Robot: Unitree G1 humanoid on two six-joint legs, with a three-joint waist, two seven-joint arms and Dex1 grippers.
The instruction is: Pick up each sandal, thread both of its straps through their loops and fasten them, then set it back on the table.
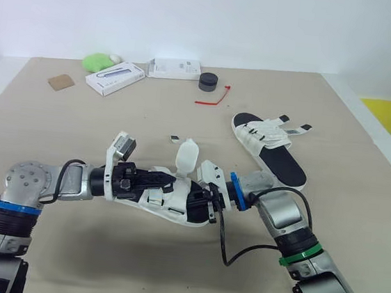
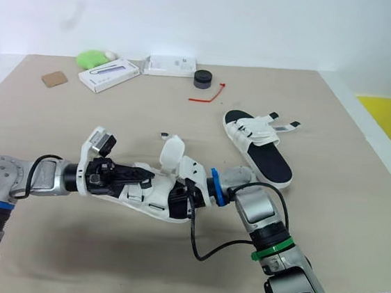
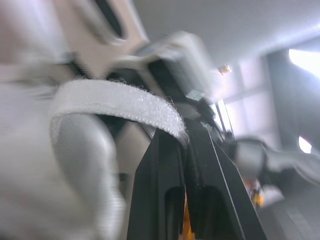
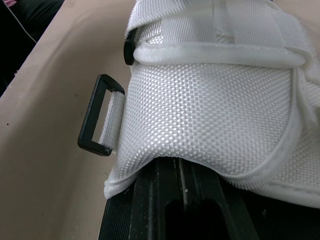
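Left pincer [image 3: 183, 142] seemingly on strap [image 3: 115, 102]

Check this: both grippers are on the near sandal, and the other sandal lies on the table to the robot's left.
Wrong side: the other sandal lies on the table to the robot's right, as the left eye view shows. Left gripper and right gripper are both on the near sandal.

Lab-type rm: bare white wall [image 1: 264, 21], beige table [image 1: 357, 205] w/ boxes [image 1: 114, 78].
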